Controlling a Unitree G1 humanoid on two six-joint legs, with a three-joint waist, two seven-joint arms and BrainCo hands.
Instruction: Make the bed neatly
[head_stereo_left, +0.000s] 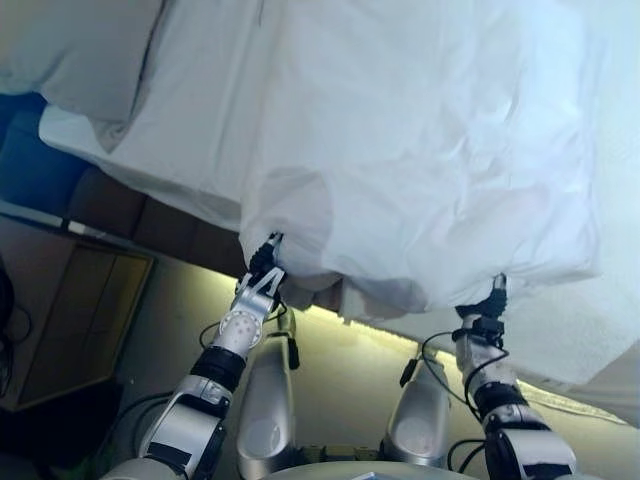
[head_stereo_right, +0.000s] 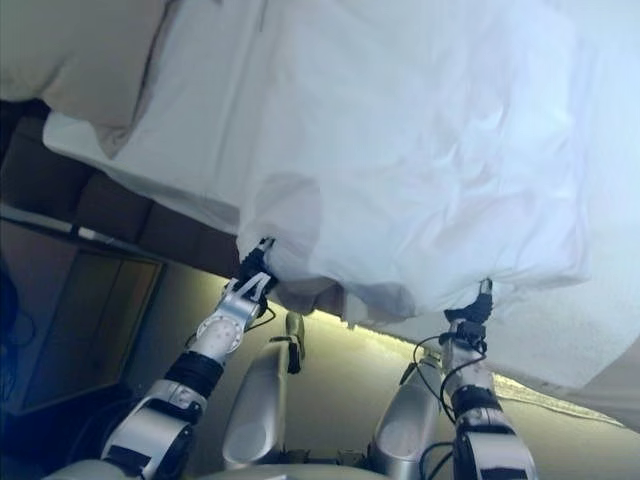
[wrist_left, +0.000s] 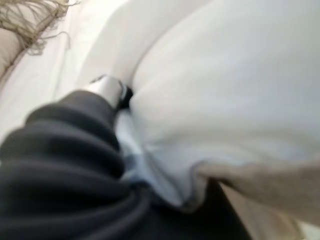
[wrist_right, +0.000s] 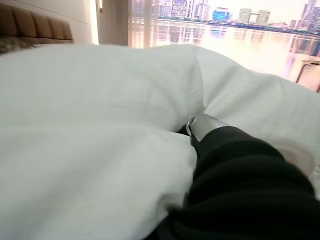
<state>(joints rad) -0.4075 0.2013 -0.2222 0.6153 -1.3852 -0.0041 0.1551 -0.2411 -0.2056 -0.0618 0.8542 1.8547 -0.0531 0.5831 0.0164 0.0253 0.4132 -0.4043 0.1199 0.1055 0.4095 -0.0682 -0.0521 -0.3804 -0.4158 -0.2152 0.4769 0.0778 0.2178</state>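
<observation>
A white duvet (head_stereo_left: 420, 150) is lifted over the bed and hangs in a bunched fold along its near edge. My left hand (head_stereo_left: 262, 270) grips that edge at the left, with its fingers buried in the cloth; in the left wrist view only one finger (wrist_left: 107, 87) shows against the duvet (wrist_left: 225, 85). My right hand (head_stereo_left: 490, 300) grips the same edge at the right, with the cloth gathered around it (wrist_right: 202, 125). A white sheet (head_stereo_left: 170, 140) covers the mattress beneath. A pillow (head_stereo_left: 70, 50) lies at the far left.
The brown padded bed base (head_stereo_left: 110, 205) runs under the mattress edge. A wooden nightstand (head_stereo_left: 80, 320) stands at the lower left. A fringed beige throw (wrist_left: 27, 22) lies on the bed. A padded headboard (wrist_right: 35, 25) and a window with a city skyline (wrist_right: 225, 25) show beyond the duvet.
</observation>
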